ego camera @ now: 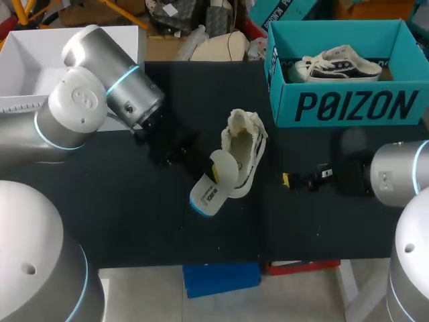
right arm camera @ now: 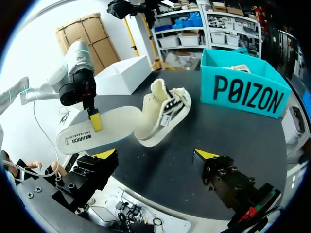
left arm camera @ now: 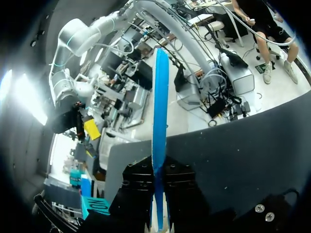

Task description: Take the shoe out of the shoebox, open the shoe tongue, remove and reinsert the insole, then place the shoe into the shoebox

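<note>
The left arm comes in from the left to mid-table. The left gripper (ego camera: 213, 174) pinches the insole (ego camera: 216, 184), whose far end meets the heel of the cream shoe (ego camera: 244, 151) on the black table (ego camera: 134, 221). The right gripper (ego camera: 305, 180) is raised, right of the shoe, with its fingers spread. The teal shoebox (ego camera: 348, 107) stands behind them, with a second shoe (ego camera: 335, 64) inside. The left wrist view shows the insole edge-on as a blue strip. The right wrist view shows its pale face.
</note>
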You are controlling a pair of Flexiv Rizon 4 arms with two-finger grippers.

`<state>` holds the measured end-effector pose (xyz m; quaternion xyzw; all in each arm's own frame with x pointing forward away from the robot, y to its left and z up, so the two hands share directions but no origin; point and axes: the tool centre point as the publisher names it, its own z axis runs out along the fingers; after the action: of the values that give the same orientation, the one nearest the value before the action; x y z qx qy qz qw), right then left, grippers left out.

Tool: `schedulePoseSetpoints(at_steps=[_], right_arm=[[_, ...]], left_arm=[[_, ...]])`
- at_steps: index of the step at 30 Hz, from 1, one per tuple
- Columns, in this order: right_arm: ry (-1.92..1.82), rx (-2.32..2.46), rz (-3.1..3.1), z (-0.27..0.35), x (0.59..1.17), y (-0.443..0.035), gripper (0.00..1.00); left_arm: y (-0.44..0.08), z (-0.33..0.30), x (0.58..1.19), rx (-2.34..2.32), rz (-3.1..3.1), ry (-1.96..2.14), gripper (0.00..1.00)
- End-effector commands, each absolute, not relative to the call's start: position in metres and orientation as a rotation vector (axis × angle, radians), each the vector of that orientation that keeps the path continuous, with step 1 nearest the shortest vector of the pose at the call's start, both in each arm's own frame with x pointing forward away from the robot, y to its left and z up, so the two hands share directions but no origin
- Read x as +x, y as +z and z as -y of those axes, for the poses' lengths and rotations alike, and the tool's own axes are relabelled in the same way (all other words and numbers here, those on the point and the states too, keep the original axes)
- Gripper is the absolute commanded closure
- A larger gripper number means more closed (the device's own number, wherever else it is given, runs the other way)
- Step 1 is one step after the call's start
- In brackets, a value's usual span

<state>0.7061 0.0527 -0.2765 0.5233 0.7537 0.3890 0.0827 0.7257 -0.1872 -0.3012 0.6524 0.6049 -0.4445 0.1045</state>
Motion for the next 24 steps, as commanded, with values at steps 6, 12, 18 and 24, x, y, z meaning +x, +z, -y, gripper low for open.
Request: schedulePoseSetpoints(at_steps=[6, 12, 18, 24], right_arm=[[1.172, 1.561, -2.257, -0.049, 0.705, -0.275, 0.00], [1.172, 1.561, -2.257, -0.049, 0.705, -0.275, 0.00], [1.172, 1.561, -2.257, -0.049, 0.705, -0.275, 0.00], [1.172, 1.561, -2.257, -0.049, 0.705, -0.275, 0.00]], left_arm=[[-0.318, 0.205, 0.737, 2.049, -1.845, -1.308, 1.00], [-0.328, 0.207, 0.746, 2.061, -1.855, -1.307, 1.00], [-0.343, 0.211, 0.759, 2.044, -1.878, -1.329, 1.00], [-0.353, 0.217, 0.775, 2.008, -1.872, -1.304, 1.00]])
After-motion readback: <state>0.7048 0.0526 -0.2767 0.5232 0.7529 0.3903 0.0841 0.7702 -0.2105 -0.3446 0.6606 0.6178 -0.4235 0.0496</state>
